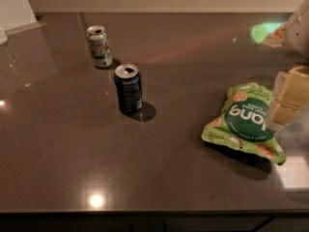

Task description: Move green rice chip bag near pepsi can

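Chip bag (245, 122), tool (288, 99) beside, pepsi can (128, 89), pale can (99, 46)

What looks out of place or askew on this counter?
Nothing is spilled or damaged. The pepsi can and the pale can stand upright. Only the bag sits askew, its lettering upside down. The gripper is at the right edge, beside the bag.

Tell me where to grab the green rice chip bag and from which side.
Probably grip the green rice chip bag across its middle, coming down from above. It lies flat on the counter, narrow enough across its middle to span, and the end effector sits right beside it.
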Robot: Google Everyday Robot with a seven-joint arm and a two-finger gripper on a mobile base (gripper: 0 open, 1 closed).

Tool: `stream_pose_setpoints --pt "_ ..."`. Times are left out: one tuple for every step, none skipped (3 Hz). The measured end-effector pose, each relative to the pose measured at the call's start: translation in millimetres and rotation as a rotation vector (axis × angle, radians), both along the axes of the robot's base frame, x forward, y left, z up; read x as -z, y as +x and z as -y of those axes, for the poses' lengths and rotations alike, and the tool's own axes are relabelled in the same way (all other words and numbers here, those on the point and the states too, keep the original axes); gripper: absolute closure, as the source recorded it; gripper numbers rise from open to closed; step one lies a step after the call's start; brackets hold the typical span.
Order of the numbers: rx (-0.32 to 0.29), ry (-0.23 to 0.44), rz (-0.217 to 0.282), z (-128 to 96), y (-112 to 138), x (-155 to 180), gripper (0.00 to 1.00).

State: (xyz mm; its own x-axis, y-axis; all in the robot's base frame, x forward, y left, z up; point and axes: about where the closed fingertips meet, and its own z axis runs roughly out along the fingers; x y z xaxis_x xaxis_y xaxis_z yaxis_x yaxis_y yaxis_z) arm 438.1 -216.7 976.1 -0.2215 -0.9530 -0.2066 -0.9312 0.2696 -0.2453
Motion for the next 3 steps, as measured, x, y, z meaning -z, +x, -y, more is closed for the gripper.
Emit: stream_pose_setpoints --pt "0.0 0.0 0.0 0.0 0.0 0.0 0.0" --pt "0.058 -0.001 -0.02 3.9 10.5 4.5 0.0" --pt "0.204 -0.021 -0.064 15.4 30.7 22.4 0.0"
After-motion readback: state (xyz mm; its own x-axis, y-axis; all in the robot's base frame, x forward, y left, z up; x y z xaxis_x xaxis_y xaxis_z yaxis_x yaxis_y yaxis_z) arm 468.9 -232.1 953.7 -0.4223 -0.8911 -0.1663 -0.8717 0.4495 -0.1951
